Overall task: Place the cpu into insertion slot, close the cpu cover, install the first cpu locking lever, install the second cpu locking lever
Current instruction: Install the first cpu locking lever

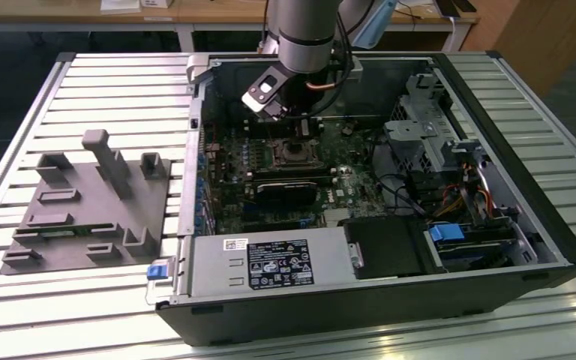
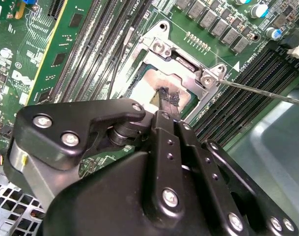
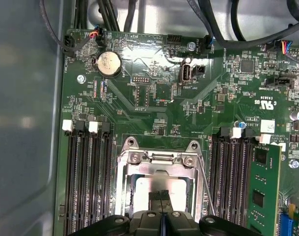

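— Where are you working?
— On a slatted metal desk (image 1: pixel 98 82), with an open computer case (image 1: pixel 368 300) on it and a grey fixture (image 1: pixel 78 217) at the exterior view's left. My arm (image 1: pixel 308 30) hangs over its green board (image 3: pixel 154 103).
— And the cpu (image 3: pixel 144 189)?
— In the insertion slot (image 1: pixel 295 155). The first wrist view shows the cpu cover (image 3: pixel 161 158) lying around its silver top. My pincer (image 3: pixel 161 195) is closed, tips together right over it, gripping nothing.
— Anything else?
— The second wrist view shows a thin locking lever (image 2: pixel 257 91) jutting over the memory slots (image 2: pixel 237 105).
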{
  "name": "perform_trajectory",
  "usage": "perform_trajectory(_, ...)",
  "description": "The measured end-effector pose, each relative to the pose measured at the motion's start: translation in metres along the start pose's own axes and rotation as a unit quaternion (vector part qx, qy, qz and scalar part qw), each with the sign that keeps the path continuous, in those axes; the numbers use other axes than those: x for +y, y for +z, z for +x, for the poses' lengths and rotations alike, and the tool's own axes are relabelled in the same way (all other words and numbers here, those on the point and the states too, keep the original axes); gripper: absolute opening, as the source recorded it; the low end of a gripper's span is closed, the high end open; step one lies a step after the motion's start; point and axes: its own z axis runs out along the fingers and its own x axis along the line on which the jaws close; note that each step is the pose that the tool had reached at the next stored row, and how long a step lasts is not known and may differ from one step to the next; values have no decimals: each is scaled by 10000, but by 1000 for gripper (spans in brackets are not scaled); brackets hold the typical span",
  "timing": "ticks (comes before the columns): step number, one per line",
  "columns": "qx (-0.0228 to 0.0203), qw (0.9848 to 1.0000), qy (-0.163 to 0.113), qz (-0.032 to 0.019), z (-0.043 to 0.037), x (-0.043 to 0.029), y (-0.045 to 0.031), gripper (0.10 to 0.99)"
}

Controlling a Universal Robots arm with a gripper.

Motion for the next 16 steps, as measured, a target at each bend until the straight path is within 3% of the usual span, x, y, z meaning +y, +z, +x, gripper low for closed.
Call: perform_trajectory(16, 0, 10000, 0, -1, -4, 0, -145, 114)
